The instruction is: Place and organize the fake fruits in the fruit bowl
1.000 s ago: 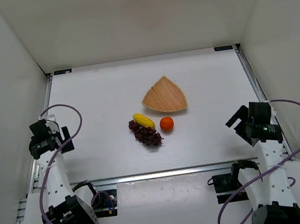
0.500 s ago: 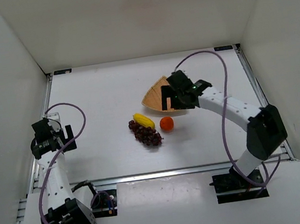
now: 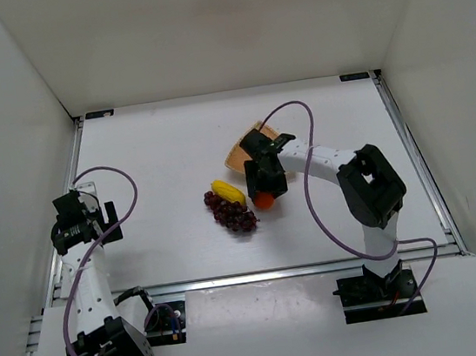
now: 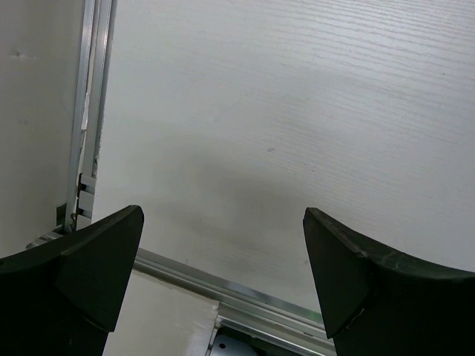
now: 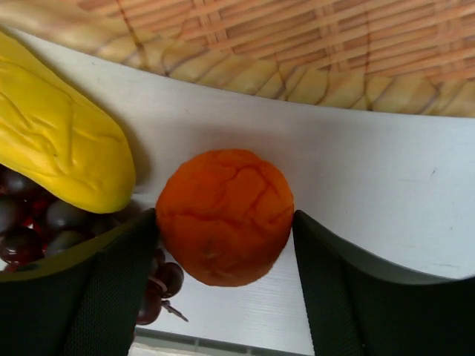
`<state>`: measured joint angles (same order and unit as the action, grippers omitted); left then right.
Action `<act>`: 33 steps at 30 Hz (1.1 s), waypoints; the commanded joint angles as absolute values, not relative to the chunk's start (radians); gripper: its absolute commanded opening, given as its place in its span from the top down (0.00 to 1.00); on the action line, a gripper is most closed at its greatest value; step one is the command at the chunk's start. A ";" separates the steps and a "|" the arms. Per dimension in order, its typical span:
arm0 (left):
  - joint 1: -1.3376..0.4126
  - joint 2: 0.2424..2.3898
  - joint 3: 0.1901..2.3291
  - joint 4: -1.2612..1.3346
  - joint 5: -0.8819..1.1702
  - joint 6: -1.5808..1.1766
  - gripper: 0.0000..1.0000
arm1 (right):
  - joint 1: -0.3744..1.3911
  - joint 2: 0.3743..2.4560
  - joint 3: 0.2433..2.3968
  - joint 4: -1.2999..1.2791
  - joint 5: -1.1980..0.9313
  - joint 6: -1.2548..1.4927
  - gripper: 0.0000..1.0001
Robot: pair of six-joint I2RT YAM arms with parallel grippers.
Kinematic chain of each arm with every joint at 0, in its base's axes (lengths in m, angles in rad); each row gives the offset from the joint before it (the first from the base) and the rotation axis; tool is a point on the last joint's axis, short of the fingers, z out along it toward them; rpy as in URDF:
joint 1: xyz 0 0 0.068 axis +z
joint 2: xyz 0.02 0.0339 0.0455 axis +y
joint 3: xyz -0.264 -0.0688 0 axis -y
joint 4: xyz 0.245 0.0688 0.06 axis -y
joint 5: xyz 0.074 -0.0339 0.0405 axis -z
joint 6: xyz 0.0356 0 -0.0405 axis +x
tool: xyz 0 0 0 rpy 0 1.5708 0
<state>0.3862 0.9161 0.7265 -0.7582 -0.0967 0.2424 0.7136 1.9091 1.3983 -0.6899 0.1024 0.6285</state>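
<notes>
The round orange (image 5: 223, 211) rests on the table, and my right gripper (image 5: 224, 220) is closing on it, one finger at each side. In the top view the right gripper (image 3: 263, 190) covers only the back edge of the orange (image 3: 264, 200). The yellow banana (image 3: 227, 191) lies just left of it, on top of the dark grape bunch (image 3: 236, 215). In the right wrist view the banana (image 5: 59, 148) and grapes (image 5: 33, 222) sit at the left. The tan woven fruit bowl (image 3: 237, 153) lies just behind, partly hidden by the right arm, its rim (image 5: 297, 52) close above the orange. My left gripper (image 4: 223, 215) is open and holds nothing.
My left gripper (image 3: 86, 222) hangs near the table's left edge, over the aluminium rail (image 4: 223, 285). White walls close in the table on the left, back and right. The right arm reaches across from the near right, its cable looping above it.
The right arm swung from the near right over the bowl and came down at the orange. Its jaws, wide open before, are closing onto the orange. The left arm barely moved.
</notes>
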 commanded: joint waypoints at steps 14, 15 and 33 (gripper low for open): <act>0.223 1.014 0.860 -0.802 -0.078 0.256 0.00 | 0.617 1.718 1.508 -0.670 0.213 0.615 0.71; 0.210 1.014 0.861 -0.802 -0.078 0.256 0.00 | 0.577 1.802 1.547 -0.670 0.203 0.591 0.71; -0.090 1.247 1.038 -0.821 -0.031 0.209 0.00 | 0.649 1.881 1.682 -0.545 0.189 0.292 0.00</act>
